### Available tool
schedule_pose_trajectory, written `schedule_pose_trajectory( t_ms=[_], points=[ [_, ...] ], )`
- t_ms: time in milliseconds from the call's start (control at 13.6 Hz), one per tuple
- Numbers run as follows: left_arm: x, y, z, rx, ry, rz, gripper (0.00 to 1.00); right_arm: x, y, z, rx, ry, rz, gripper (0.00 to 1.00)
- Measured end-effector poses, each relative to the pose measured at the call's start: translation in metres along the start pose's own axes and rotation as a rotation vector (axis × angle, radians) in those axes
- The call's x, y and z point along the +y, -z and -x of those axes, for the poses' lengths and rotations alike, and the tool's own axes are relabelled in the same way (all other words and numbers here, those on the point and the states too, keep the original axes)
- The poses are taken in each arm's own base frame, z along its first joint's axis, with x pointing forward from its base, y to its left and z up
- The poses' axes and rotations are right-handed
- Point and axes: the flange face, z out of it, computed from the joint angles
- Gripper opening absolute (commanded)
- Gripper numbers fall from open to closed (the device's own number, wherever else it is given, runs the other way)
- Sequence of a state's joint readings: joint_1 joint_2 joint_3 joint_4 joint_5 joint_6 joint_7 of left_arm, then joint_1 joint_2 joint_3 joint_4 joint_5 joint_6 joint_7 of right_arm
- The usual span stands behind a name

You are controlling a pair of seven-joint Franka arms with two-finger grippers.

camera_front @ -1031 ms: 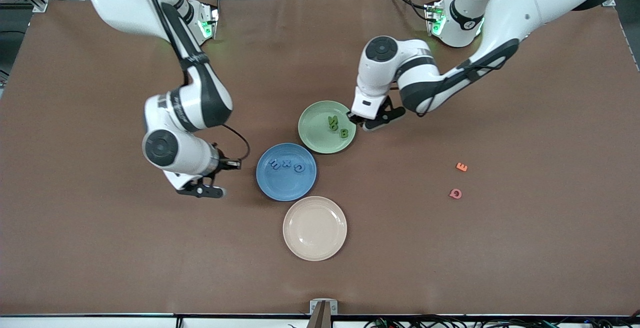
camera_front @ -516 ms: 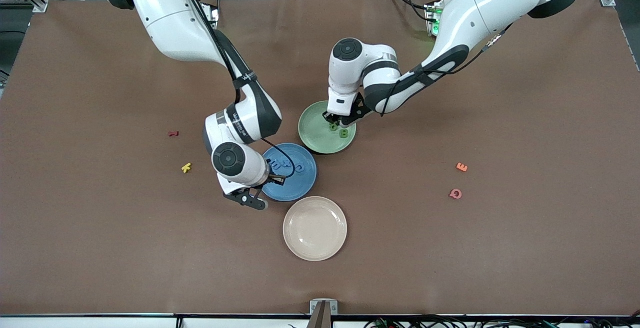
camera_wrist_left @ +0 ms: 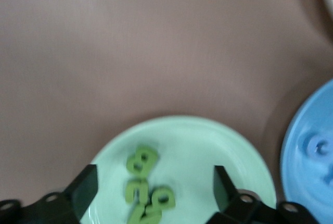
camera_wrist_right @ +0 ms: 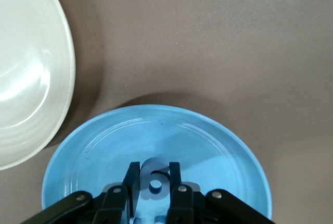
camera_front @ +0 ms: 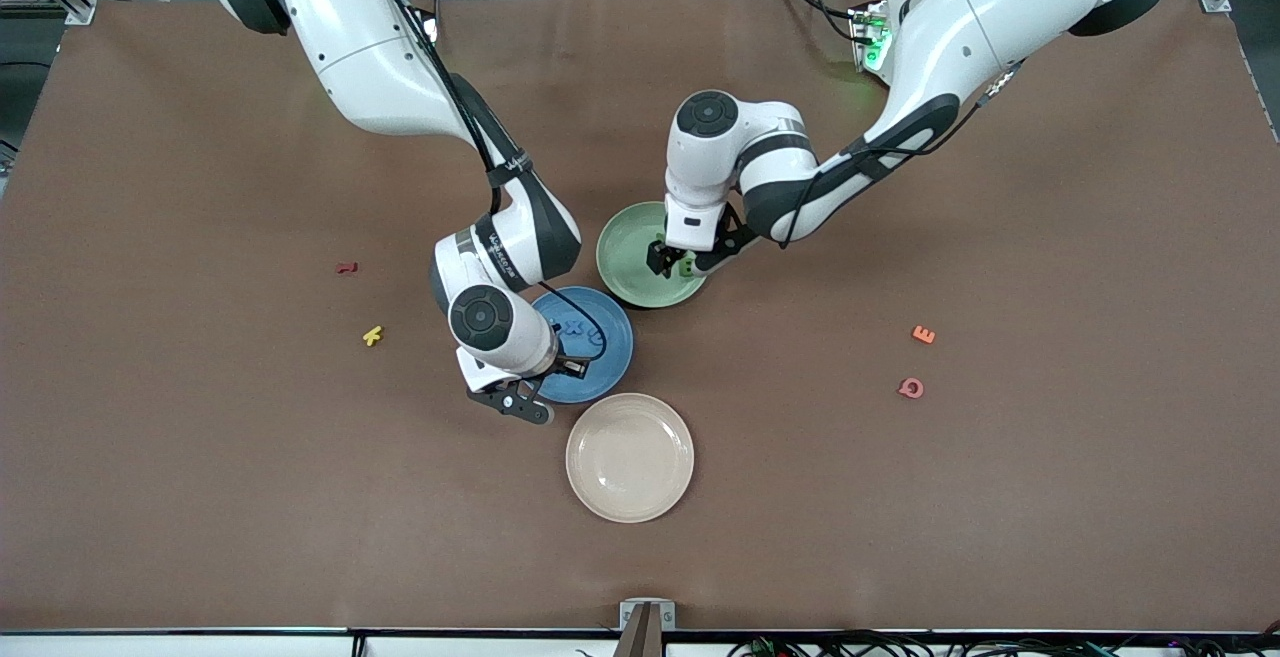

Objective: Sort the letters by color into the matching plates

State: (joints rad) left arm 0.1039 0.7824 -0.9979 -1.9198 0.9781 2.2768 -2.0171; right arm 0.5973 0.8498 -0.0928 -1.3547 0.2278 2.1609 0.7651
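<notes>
My right hand (camera_wrist_right: 154,185) pinches a blue letter (camera_wrist_right: 154,180) over the blue plate (camera_wrist_right: 99,151); my left hand (camera_wrist_left: 155,188) hangs spread above the green plate (camera_wrist_left: 208,140), mid-frame.

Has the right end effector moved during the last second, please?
Yes. The right end effector came from bare table at its arm's end to over the blue plate, gripping a blue letter.

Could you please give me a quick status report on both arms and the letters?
Right tool shut on blue letter over blue plate. Left tool open over green plate, green letters in it. Nothing in the way.
</notes>
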Motion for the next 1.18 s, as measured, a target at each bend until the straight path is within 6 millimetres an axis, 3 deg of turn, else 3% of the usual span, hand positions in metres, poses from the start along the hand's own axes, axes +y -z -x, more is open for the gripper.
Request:
schedule_pose_trajectory(
  t_ms=[221,368,442,589,810,958,1031,1179],
  points=[
    [-0.006,0.022,-0.073,0.020,-0.054,0.030,1.00,-0.002,0.000,0.000,0.001,-0.003,-0.002,0.25],
    [-0.017,0.034,-0.129,0.041,-0.113,0.035,1.00,-0.002,0.001,0.000,0.002,-0.005,-0.003,0.67],
    [-0.022,0.035,-0.148,0.052,-0.151,0.015,1.00,-0.002,0.001,0.000,0.003,-0.005,-0.004,0.77],
    [-0.024,0.038,-0.163,0.071,-0.207,-0.037,1.00,-0.002,0.001,0.000,0.002,-0.007,-0.004,0.98],
    [-0.019,0.047,-0.174,0.093,-0.282,-0.083,1.00,-0.004,0.012,0.000,-0.006,-0.004,0.000,1.00],
    [-0.018,0.051,-0.189,0.104,-0.314,-0.098,1.00,0.000,0.042,0.005,-0.065,-0.003,0.050,1.00],
    [-0.018,0.053,-0.198,0.111,-0.321,-0.104,1.00,0.006,0.070,0.008,-0.094,-0.005,0.070,1.00],
    [-0.019,0.056,-0.218,0.093,-0.319,-0.110,1.00,0.029,0.151,0.013,-0.131,-0.012,0.076,1.00]
  ],
)
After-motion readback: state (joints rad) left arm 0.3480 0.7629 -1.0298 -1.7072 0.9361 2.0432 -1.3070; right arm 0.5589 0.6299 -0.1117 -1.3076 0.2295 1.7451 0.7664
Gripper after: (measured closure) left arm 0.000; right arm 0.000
